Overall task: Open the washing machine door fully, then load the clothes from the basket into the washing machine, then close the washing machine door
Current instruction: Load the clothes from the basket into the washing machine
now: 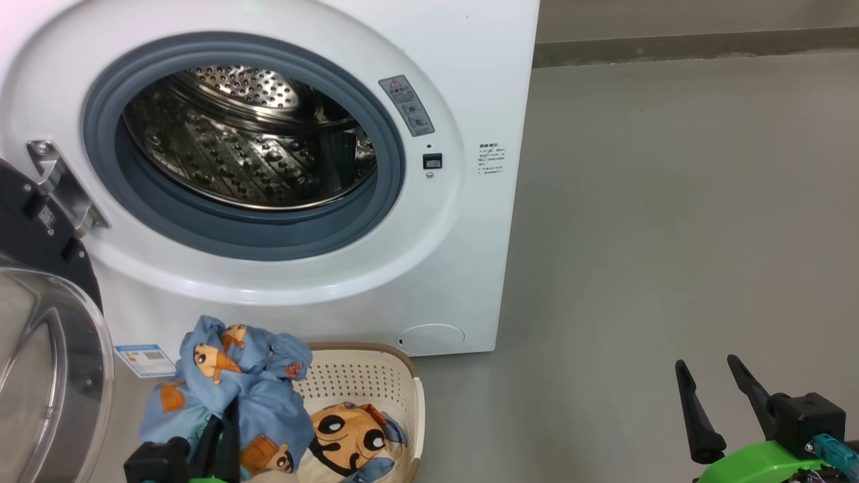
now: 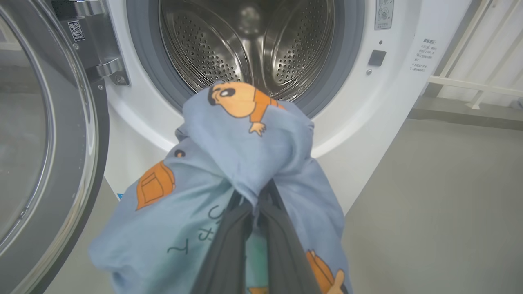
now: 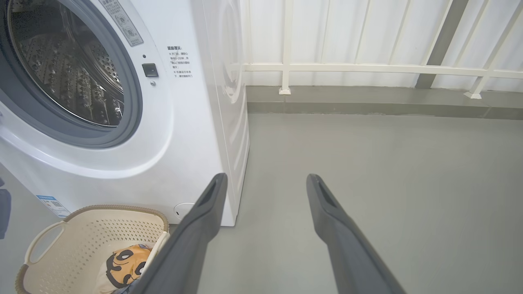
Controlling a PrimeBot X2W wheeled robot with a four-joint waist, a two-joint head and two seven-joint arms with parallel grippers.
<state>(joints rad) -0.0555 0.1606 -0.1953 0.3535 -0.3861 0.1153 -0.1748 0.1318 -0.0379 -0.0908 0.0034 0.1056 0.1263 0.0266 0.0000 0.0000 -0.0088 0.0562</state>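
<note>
My left hand [image 2: 250, 200] was clamped on the blue garment [image 2: 245, 155], the two fingers pressed together with a fold of cloth pinched between them. The rest of the fabric bunched over the tips and hung down on both sides. In the head view the bundle sat just above the left end of the basket [image 1: 362, 382], low in front of the washing machine [image 1: 463, 282].

What mattered was the line from that hand to the drum [image 2: 249, 45]. Looking along my fingers, the steel mouth lay straight ahead and somewhat above, and the cloth covered its lower edge. The grey gasket [image 1: 241, 231] stood between bundle and drum. I judged the move ahead to be forward and up, high enough for the hanging cloth to clear that lip.

The washing machine door [image 1: 40, 335] stood swung out on my left, just beside the bundle, so any drift that way risked snagging its rim.

My right hand [image 1: 708, 362] had its fingers spread apart and held nothing. It was well off to the right over bare floor, much farther from the drum than the left. The cream garment [image 1: 345, 436] lay in the basket.
</note>
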